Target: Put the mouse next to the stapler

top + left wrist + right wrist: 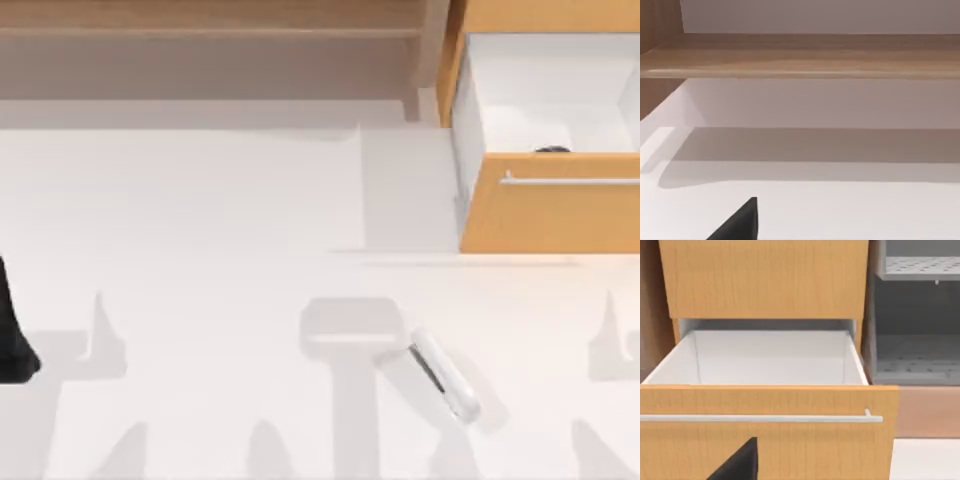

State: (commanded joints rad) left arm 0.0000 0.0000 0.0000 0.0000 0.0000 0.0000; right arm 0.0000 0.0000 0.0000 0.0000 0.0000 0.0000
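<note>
The mouse [551, 150] peeks out as a dark sliver inside the open drawer [550, 205] at the top view's upper right, just behind the drawer front. The stapler [443, 374] lies well apart from it, lower centre-right on the table [200, 250], long axis slanting from upper left to lower right. The right wrist view looks straight at that drawer — so my judgement is the right arm is nearer. Left arm [12, 330] sits at the left edge, parked. Jaw state on either gripper — cannot tell.
</note>
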